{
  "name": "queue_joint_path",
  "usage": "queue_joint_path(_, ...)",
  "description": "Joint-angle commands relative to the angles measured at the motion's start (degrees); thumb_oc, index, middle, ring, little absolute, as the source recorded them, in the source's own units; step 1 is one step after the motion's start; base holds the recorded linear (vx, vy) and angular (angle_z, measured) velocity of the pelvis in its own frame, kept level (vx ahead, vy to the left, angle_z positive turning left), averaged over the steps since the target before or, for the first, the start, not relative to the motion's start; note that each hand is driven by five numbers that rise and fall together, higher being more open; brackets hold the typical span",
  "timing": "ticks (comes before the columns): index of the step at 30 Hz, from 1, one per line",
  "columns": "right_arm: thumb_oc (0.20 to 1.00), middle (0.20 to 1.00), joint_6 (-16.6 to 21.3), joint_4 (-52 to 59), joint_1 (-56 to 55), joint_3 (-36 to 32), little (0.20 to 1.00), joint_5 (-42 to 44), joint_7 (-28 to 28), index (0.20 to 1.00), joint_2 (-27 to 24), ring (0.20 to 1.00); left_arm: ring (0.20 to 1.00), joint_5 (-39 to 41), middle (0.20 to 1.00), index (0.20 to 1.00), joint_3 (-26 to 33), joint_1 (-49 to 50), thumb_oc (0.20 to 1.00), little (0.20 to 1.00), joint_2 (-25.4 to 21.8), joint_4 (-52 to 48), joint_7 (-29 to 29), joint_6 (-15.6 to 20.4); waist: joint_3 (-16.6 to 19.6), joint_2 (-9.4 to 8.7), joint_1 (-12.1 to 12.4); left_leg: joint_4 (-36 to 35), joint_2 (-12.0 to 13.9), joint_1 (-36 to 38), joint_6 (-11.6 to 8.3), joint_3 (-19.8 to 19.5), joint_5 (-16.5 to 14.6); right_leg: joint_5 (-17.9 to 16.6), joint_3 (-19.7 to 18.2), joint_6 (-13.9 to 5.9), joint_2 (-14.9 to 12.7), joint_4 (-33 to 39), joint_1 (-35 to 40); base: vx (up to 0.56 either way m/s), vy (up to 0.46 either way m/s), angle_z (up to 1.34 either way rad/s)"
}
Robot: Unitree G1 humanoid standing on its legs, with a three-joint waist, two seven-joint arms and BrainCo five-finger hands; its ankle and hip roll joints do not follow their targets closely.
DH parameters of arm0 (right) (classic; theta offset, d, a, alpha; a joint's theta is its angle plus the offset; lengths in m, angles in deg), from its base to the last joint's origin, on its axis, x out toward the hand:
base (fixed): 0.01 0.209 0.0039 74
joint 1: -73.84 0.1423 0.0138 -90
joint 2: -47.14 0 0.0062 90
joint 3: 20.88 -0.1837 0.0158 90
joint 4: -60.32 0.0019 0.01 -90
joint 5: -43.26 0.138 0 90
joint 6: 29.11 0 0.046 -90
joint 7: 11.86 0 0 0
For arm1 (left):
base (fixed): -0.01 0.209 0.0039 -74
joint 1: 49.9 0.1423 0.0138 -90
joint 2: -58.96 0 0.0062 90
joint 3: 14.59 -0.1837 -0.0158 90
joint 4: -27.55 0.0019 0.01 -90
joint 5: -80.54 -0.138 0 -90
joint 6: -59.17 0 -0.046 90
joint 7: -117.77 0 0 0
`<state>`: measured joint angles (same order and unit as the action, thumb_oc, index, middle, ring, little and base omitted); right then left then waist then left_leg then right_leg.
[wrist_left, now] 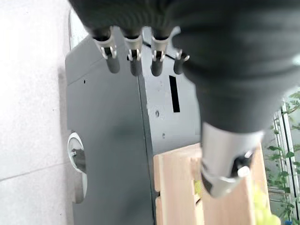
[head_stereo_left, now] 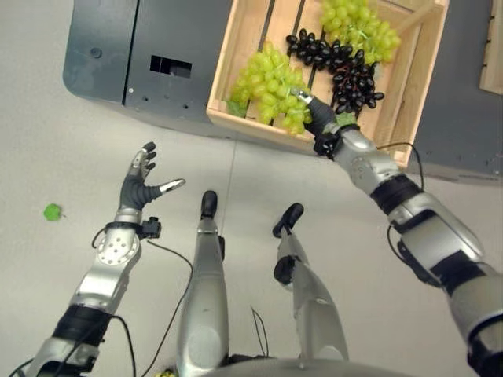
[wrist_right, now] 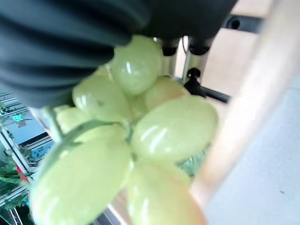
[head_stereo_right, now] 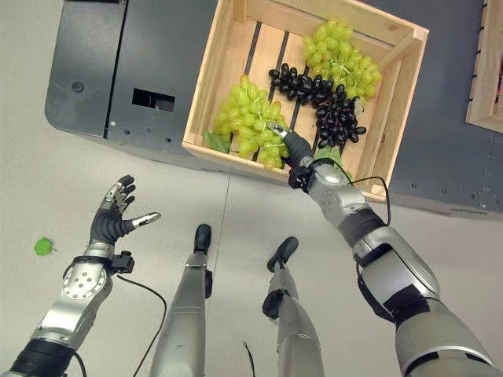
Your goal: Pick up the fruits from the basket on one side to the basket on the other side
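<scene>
A slatted wooden crate (head_stereo_left: 224, 63) holds two bunches of green grapes and a dark bunch (head_stereo_left: 338, 67). The near green bunch (head_stereo_left: 271, 82) lies at the crate's front wall, the far green bunch (head_stereo_left: 357, 27) at the back. My right hand (head_stereo_left: 318, 119) reaches over the front wall and grasps the near green bunch. In the right wrist view these green grapes (wrist_right: 164, 126) press close under the hand's dark cover (wrist_right: 61, 42), beside the crate wall (wrist_right: 253, 108). My left hand (head_stereo_left: 141, 184) hovers open over the floor, left of the crate, holding nothing.
The crate stands on a dark grey platform (head_stereo_left: 141, 55), which the left wrist view shows as dark grey panels (wrist_left: 108, 140). Part of a second wooden crate (head_stereo_left: 493, 55) shows at the right edge. A small green leaf (head_stereo_left: 52, 211) lies on the pale floor at the left.
</scene>
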<state>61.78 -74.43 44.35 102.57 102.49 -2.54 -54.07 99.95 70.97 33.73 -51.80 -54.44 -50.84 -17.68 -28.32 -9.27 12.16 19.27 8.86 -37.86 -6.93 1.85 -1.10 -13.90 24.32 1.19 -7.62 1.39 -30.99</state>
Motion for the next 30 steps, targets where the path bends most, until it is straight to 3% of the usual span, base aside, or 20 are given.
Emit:
queue_joint_path(1,0.200,0.200,2.98,6.15,2.88,-2.86,0.200,3.30,2.86,0.200,-2.47,0.200,1.000,0.95,1.000,1.000,1.55,2.21,1.000,1.000,-0.26,-2.72,-0.95,3.40,-1.47,2.25,2.45,-8.06,-4.32,6.34,2.03,0.39,2.89,6.78,1.62,-11.48,-6.89,-6.97,6.87,0.00,0.000,0.00)
queue_joint_path(11,0.200,0.200,2.44,14.43,-1.09,-4.56,0.200,5.96,5.21,0.200,-4.64,0.200,1.000,0.56,1.000,1.000,3.22,4.03,1.000,1.000,0.27,-2.82,-3.07,3.35,-1.47,2.50,2.91,-9.53,-4.72,12.93,2.04,1.05,2.95,6.63,2.04,-11.80,-7.48,-5.77,13.25,-0.01,0.002,0.00)
queue_joint_path(12,0.200,0.200,2.58,15.65,-1.98,-5.28,0.200,6.64,5.43,0.200,-4.76,0.200,1.000,0.28,1.000,1.000,3.43,4.30,1.000,1.000,0.29,-2.96,-3.41,3.28,-1.47,2.28,2.77,-9.53,-5.10,12.76,2.51,1.50,4.26,5.53,2.85,-11.18,-7.98,-5.49,13.32,-0.07,0.016,0.03)
queue_joint_path(16,0.200,0.200,1.94,21.52,-4.64,-4.98,0.200,6.31,7.19,0.200,-7.22,0.200,1.000,-0.43,1.000,1.000,4.68,5.72,1.000,1.000,-0.10,-2.63,-4.93,3.12,-1.07,2.00,3.21,-10.41,-4.56,17.02,1.95,1.19,3.07,6.78,2.71,-11.90,-7.35,-5.00,17.37,0.00,-0.011,0.02)
queue_joint_path(17,0.200,0.200,1.95,21.60,-4.70,-5.04,0.200,6.29,7.16,0.200,-7.31,0.200,1.000,-0.44,1.000,1.000,4.65,5.73,1.000,1.000,-0.09,-2.72,-4.95,3.13,-1.46,1.94,3.17,-10.36,-4.93,16.51,2.42,1.60,4.40,5.76,3.39,-11.25,-7.83,-4.89,17.04,0.02,-0.037,0.06)
queue_joint_path(22,0.200,0.200,2.00,29.19,-6.64,-4.27,0.200,7.09,9.12,0.200,-13.79,0.200,1.000,-1.26,1.000,1.000,5.47,7.11,1.000,1.000,-0.67,-2.83,-6.50,3.21,1.69,0.75,2.59,-12.55,-4.58,18.72,1.96,1.02,5.53,6.09,5.16,-11.37,-7.45,-4.17,19.33,0.00,-0.031,0.10)
queue_joint_path(30,0.200,0.200,2.70,35.22,-9.78,-6.07,0.200,8.82,9.86,0.200,-16.70,0.200,1.000,-1.52,1.000,1.000,7.19,9.06,1.000,1.000,-1.23,-2.44,-7.60,3.02,6.05,-0.41,2.04,-14.91,-4.26,21.56,1.39,0.63,6.30,6.64,6.88,-11.54,-6.49,-3.05,22.39,0.02,-0.017,0.03)
